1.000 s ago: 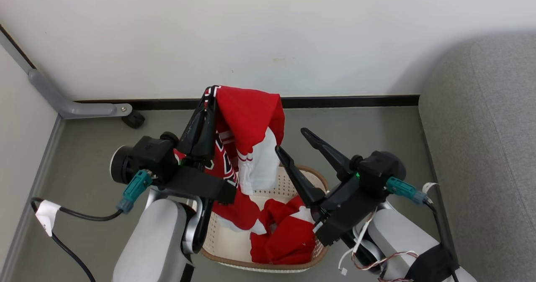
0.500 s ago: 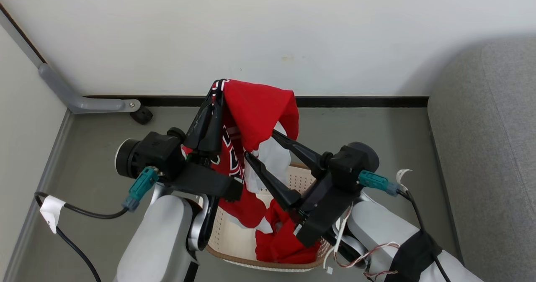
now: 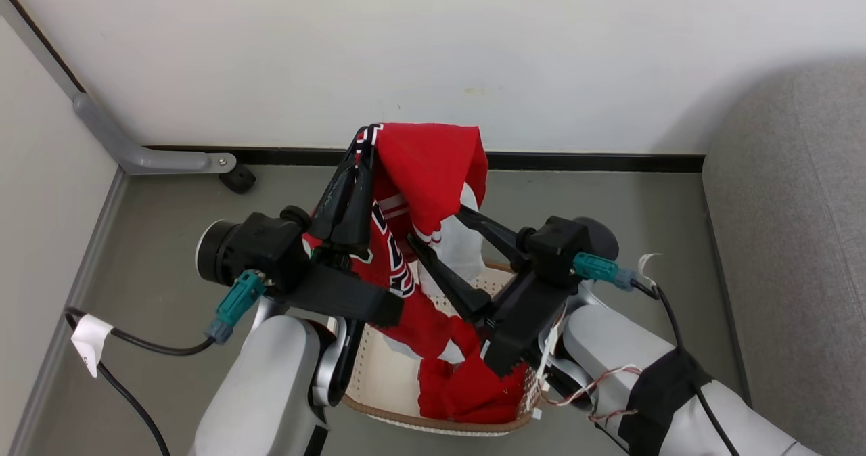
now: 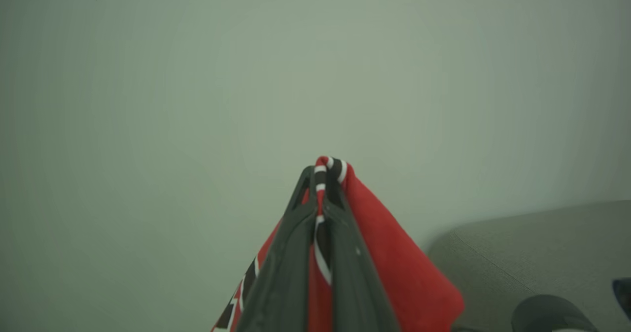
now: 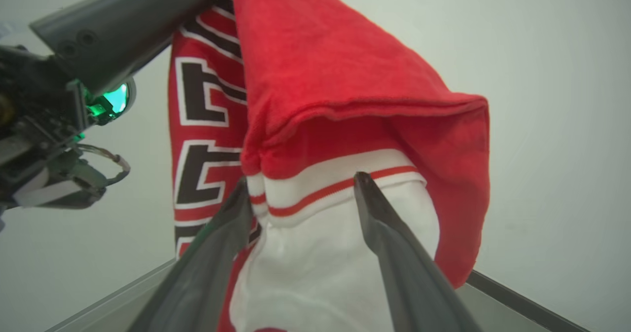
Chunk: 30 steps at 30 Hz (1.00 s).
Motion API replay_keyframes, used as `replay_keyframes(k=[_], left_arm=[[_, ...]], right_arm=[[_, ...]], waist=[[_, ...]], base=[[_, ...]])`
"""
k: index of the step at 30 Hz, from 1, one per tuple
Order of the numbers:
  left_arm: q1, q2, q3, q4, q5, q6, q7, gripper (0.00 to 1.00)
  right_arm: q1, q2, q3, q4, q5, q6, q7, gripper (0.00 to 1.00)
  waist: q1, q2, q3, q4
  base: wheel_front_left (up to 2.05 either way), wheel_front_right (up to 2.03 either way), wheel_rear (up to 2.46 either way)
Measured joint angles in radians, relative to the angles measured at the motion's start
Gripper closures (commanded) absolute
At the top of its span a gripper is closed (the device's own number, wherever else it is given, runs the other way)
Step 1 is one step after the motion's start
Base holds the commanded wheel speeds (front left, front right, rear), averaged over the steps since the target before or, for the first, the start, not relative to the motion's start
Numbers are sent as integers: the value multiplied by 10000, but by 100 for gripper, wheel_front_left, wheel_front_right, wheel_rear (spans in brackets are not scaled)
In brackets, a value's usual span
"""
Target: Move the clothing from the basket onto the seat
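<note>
The jersey (image 3: 426,172) is bright red, with black block figures outlined in white down one side and a white panel edged by red-and-white stripes. It hangs as a folded peak from the left gripper (image 3: 364,146). The two left fingers are pressed together on the jersey's black, white and red striped trim, right at their tips. From that pinch the cloth drapes down past the fingers and its lower end reaches into the basket (image 3: 382,375) below both grippers.

The right gripper (image 5: 301,182) is spread wide. One finger lies on each side of the hanging white panel, the tips level with the striped band, and neither is closed on the panel.

In the basket, under the right gripper's wrist, lies one red-and-white heap (image 3: 473,392). Where it ends and the jersey's tail begins cannot be told.

In all there are two grippers, one basket and one sofa (image 3: 798,239). The sofa's rounded edge stands well apart to the right gripper's outer side, with bare grey floor (image 3: 629,199) between. Beyond both sets of fingertips is the plain pale wall (image 3: 541,50), with a black baseboard (image 3: 595,162) at its foot.
</note>
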Motion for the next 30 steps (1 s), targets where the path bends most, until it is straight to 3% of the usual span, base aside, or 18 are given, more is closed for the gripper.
replay_keyframes(k=[3,4,5,6,22,23,25,30], left_arm=[[-3,2,-38,-17,-35,-2,0,100],[-4,2,-44,-17,-38,-2,0,100],[-6,2,-52,-17,-46,-2,2,100],[-6,2,-69,-17,-46,0,0,100],[-2,2,113,92,-48,88,2,100],[-2,2,144,138,-48,90,2,55],[-2,2,165,230,-42,90,2,0],[6,2,180,360,-40,100,0,0]], right_arm=[[-271,19,44,142,46,0,0,0],[-346,29,54,196,100,0,0,9],[-411,36,58,259,138,0,0,69],[-443,46,48,322,180,0,0,100],[-445,81,-742,497,704,0,0,100],[-445,82,-802,493,704,0,0,100],[-445,82,-821,485,706,0,0,100],[-430,81,-842,433,798,0,0,100]], waist=[[0,0,16,44],[0,0,19,60],[-1,0,22,77],[0,0,24,95],[0,0,28,98],[0,0,21,59],[0,0,11,18],[0,0,-34,-49]], base=[[0,0,0],[0,0,0],[0,0,0],[0,0,0],[0,0,0],[0,0,0],[0,0,0],[0,0,0]])
